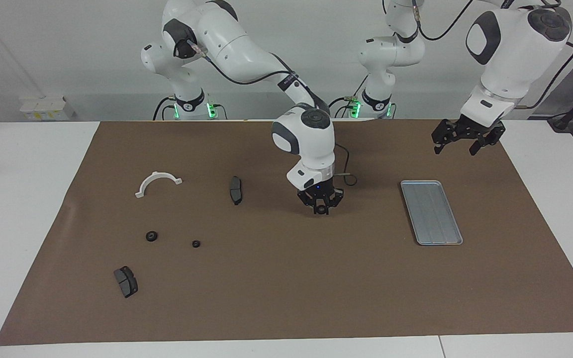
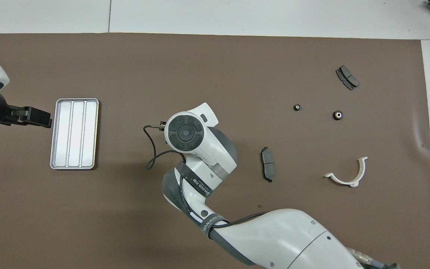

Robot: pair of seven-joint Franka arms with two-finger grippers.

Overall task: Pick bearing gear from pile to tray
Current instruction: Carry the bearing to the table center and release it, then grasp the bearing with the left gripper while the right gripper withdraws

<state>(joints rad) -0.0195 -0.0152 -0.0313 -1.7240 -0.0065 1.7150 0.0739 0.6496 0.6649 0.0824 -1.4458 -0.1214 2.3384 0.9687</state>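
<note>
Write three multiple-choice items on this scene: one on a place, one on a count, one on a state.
1. Where is the right gripper?
A. Over the mat, between the dark pad and the tray
B. Over the tray
C. Resting on the pad

2. How many small black gears lie loose on the mat?
A. None
B. Two
C. Five

3. What is in the tray?
A. A pad
B. Two gears
C. Nothing

Key:
1 A: in the facing view the gripper hangs over bare mat between those two.
2 B: two lie side by side toward the right arm's end of the table.
3 C: both views show only the tray's bare ridged floor.
</note>
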